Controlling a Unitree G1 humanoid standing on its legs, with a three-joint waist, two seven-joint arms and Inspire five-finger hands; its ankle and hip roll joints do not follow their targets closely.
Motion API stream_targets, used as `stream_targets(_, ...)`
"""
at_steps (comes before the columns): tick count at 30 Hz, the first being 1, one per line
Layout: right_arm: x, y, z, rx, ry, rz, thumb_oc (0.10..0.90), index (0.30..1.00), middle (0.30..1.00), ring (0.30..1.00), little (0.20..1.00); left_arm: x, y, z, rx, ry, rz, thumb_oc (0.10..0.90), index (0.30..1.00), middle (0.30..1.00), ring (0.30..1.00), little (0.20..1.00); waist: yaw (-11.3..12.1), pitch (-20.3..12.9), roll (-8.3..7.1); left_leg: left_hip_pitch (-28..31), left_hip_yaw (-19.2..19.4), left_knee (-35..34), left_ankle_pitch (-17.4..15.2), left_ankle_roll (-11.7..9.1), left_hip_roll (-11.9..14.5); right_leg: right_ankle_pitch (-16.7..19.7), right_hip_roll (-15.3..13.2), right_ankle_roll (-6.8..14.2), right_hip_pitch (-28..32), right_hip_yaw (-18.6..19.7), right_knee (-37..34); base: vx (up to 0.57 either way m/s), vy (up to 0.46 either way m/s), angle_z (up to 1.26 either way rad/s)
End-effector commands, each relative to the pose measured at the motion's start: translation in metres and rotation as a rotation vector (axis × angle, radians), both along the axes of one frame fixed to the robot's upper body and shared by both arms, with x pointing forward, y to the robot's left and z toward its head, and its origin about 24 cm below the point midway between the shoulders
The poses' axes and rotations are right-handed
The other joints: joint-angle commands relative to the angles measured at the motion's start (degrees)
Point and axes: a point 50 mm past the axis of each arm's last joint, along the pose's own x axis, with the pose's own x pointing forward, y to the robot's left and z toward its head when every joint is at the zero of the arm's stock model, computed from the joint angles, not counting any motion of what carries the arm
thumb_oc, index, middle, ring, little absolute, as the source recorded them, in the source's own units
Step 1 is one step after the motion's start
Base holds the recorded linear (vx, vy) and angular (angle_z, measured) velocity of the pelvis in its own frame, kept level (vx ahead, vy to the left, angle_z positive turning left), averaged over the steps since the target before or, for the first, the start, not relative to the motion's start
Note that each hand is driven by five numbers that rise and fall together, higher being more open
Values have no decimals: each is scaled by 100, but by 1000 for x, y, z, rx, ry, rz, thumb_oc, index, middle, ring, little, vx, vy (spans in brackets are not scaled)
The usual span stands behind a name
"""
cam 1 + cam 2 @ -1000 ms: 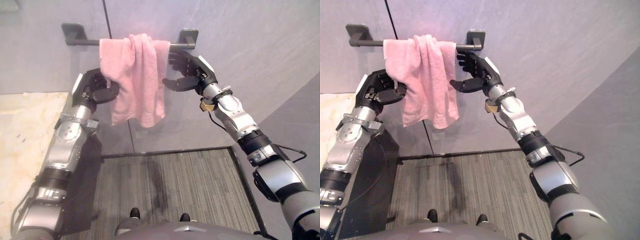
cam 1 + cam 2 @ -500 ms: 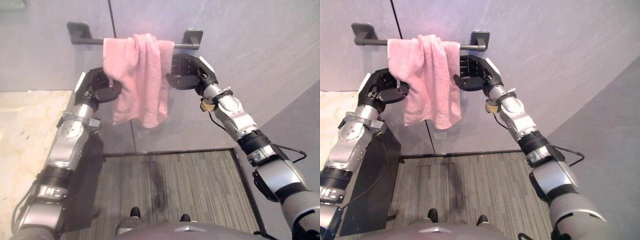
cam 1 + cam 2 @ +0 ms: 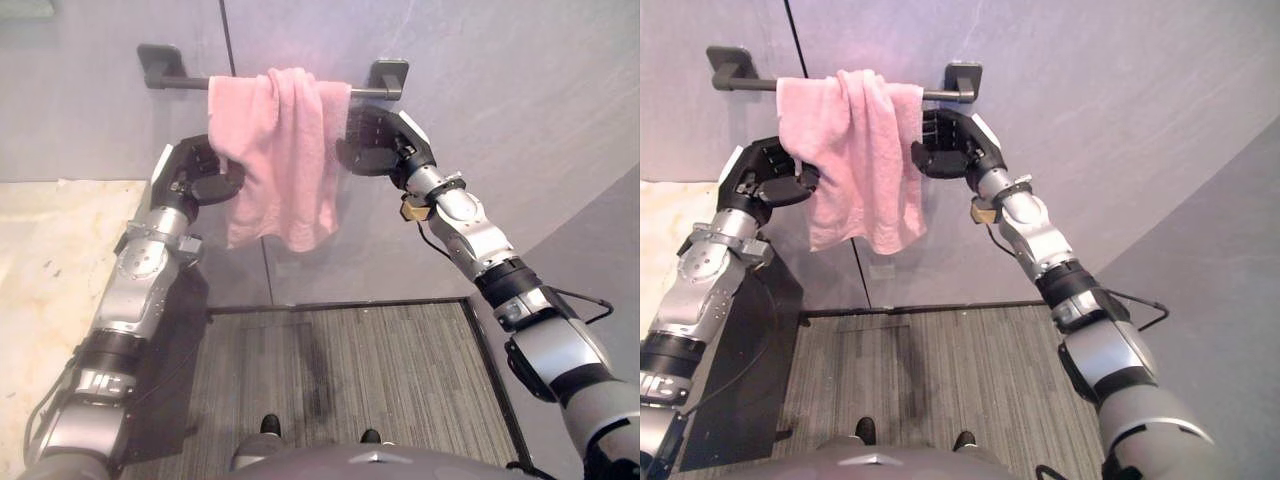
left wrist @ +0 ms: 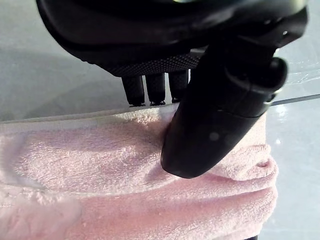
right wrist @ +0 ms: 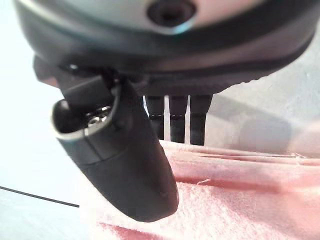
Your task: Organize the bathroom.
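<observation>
With our left hand pinching one edge of the bunched pink terry towel (image 3: 280, 160) and right hand still closing at the opposite edge, uneven pulling could drag it off the dark wall-mounted bar (image 3: 180, 82).

A pink terry towel (image 3: 278, 150) hangs draped over a dark wall-mounted rail (image 3: 180, 82), bunched into folds at the middle. Its lower edge hangs uneven, lower toward the right. The left side edge appears pinched, possibly held.
</observation>
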Motion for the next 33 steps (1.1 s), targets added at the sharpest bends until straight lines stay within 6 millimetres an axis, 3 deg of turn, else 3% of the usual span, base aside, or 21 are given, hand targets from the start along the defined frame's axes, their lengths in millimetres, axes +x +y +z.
stream_targets(1,7,6,81,72,-302,8,400,300,300,300,300,16,-30,44,37,-173,-110,400,300,300,300,300,208,-467,166,337,40,7,-601,-146,-177,-1078,190,468,89,41,376,0,0,0)
stream_targets(11,1,-11,73,131,-329,-71,400,300,300,300,300,9,-18,43,-5,-237,-11,400,300,300,300,300,128,-438,166,364,96,35,-644,-101,-191,-1111,176,484,43,139,461,0,0,0)
stream_targets(13,-4,-16,65,164,-330,-108,400,300,300,300,300,4,-12,44,-48,-286,58,400,300,300,300,300,84,-430,164,371,111,29,-651,-90,-189,-1119,176,488,25,171,483,-19,2,2)
stream_targets(14,-17,-17,49,240,-324,-161,400,300,300,300,300,-8,-5,41,-115,-364,186,400,300,300,300,300,7,-379,166,379,131,31,-673,-65,-188,-1129,173,489,-11,224,523,-34,1,7)
stream_targets(21,-38,-10,20,357,-290,-237,400,300,300,300,300,-29,-3,25,-191,-455,397,400,300,300,300,300,-104,-324,153,420,200,20,-710,-46,-195,-1122,159,485,-7,268,494,-7,-1,1)
stream_targets(33,-51,-22,-3,471,-254,-394,400,300,300,300,300,-33,-2,10,-177,-389,425,400,300,300,300,300,-251,-318,197,472,353,3,-743,-39,-196,-1072,148,516,-14,293,453,-7,3,-2)
